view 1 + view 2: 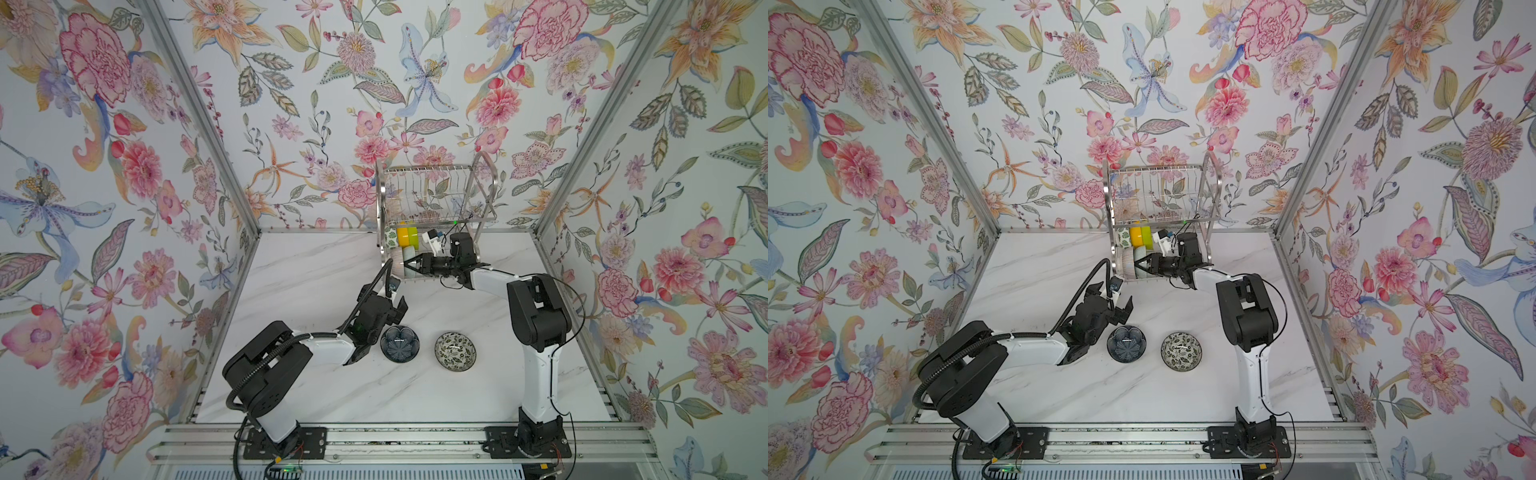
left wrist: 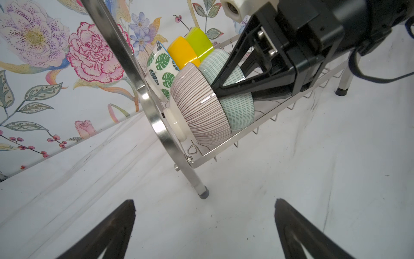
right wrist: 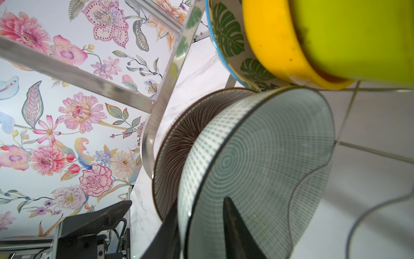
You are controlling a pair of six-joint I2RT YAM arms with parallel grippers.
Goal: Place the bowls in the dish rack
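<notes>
1. Five bowls are in the dish rack (image 1: 379, 208), all on its lower shelf and standing on edge.
2. The back row has the leaf-print bowl (image 2: 163, 67), the orange-yellow bowl (image 2: 181, 51) and the lime green bowl (image 2: 198, 41), packed side by side.
3. In the front row, the brown-striped bowl (image 2: 197, 107) leans against the end frame, and the pale green bowl (image 2: 239, 109) is nested just behind it.
4. The right claw (image 1: 409, 263) is reaching into the rack with its fingers astride the pale green bowl's rim, one inside and one outside. The bowl sits on the shelf wires. The fingers are opening to let go of the rim.
5. The left claw (image 2: 205, 201) is spread wide and holds nothing. It hovers over the table (image 1: 311, 270), near the rack's front foot and just beside the dark blue glass bowl (image 1: 400, 343).
6. Two bowls are left to load. The dark blue one and the black-and-white floral bowl (image 1: 455, 350) sit upright on the table, a little apart from each other and well clear of the rack.
7. My call is that the job is well past halfway. This placement looks all but finished, and the lower shelf has open room to the right for the last two.
</notes>
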